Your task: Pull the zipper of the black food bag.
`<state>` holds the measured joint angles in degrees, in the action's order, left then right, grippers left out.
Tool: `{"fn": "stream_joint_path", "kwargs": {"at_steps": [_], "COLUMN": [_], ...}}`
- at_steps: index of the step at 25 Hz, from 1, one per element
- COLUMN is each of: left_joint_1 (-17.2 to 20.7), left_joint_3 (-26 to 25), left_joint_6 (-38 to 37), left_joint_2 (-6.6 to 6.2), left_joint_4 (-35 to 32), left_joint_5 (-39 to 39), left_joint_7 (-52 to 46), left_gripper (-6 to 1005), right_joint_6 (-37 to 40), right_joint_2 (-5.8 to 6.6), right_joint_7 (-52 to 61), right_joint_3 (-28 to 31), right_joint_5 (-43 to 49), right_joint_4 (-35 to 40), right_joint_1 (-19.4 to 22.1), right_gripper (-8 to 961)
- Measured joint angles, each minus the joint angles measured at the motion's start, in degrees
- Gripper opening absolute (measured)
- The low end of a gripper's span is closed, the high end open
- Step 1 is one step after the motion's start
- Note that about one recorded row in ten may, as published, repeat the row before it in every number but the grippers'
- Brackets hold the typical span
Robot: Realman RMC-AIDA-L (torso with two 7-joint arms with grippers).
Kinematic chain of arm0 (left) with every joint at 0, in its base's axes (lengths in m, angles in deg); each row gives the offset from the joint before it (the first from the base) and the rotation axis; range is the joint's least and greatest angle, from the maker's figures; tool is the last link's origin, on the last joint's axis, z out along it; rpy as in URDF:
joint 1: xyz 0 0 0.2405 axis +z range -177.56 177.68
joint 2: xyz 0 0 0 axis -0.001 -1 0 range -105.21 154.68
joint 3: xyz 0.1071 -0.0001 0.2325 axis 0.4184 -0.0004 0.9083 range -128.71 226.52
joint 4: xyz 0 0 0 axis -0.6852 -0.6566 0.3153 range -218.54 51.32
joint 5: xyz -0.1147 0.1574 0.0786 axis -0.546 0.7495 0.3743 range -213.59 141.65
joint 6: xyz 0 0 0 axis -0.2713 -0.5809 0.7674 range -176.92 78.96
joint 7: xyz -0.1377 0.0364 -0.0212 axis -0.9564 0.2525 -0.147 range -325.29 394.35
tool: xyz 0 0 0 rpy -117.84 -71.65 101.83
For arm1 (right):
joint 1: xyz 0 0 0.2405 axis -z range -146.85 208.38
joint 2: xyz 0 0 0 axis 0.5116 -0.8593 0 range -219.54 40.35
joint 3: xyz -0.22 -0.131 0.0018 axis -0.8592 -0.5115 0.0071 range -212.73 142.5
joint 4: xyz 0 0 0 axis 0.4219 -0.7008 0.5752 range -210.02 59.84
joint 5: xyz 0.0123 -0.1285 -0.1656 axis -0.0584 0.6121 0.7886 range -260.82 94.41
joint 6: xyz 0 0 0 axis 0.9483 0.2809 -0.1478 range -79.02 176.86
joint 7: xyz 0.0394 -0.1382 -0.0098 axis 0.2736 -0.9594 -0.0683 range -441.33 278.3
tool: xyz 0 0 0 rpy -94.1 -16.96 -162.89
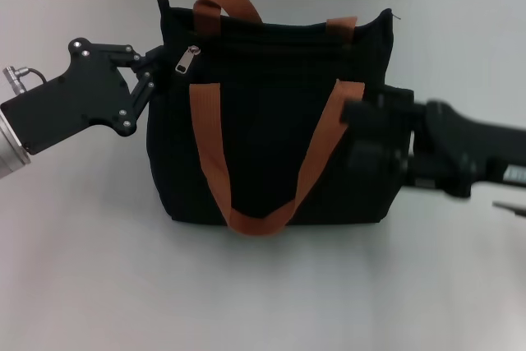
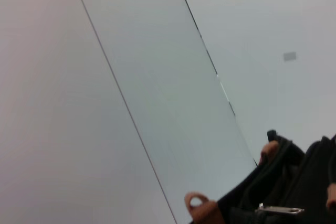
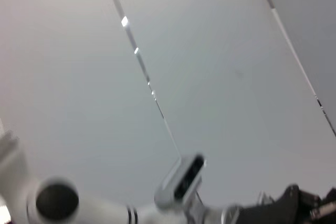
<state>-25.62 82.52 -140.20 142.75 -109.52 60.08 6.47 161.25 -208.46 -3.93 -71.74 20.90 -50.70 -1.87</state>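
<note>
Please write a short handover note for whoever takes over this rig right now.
Left gripper: at the bag's upper left corner, beside the zipper pull.
Right gripper: against the bag's right side.
Bag: upright on the table, orange handles hanging over the front.
Done: both arms are at the bag.
Left: the pull sits at the left end of the track; it looks not yet pulled. Grasp it and draw it along.

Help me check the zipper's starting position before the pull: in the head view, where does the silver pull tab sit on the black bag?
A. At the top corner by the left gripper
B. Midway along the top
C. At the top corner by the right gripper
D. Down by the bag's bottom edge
A: the zipper tab hangs at the black food bag top corner, beside the left gripper; the right gripper is at the opposite side.
</note>
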Motion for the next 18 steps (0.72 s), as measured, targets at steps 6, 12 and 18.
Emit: {"fn": "stream_joint_path", "kwargs": {"at_steps": [6, 12, 18], "left_joint_1": [0.09, 0.27, 0.38], "left_joint_3": [-0.44, -0.55, -0.57], "left_joint_6": [-0.77, -1.69, -1.68], "left_joint_2": [0.52, 0.55, 0.54], "left_joint_4": [0.53, 0.60, 0.60], "left_joint_5": [-1.34, -1.69, -2.00], "left_joint_7": [3.35, 3.85, 3.88], "left_gripper": [28, 28, 28], "right_joint_6": [-3.06, -10.96, -15.50], "right_joint_2": [0.41, 1.45, 2.93], "right_joint_7": [18.34, 35.48, 45.63], "right_joint_3": [-0.35, -5.43, -10.23], "right_joint_5": [-2.59, -2.37, -0.12], "right_joint_4": [1.99, 5.52, 7.58], "right_joint_1": [-6.80, -12.79, -17.27], "right_gripper": [705, 702, 700]}}
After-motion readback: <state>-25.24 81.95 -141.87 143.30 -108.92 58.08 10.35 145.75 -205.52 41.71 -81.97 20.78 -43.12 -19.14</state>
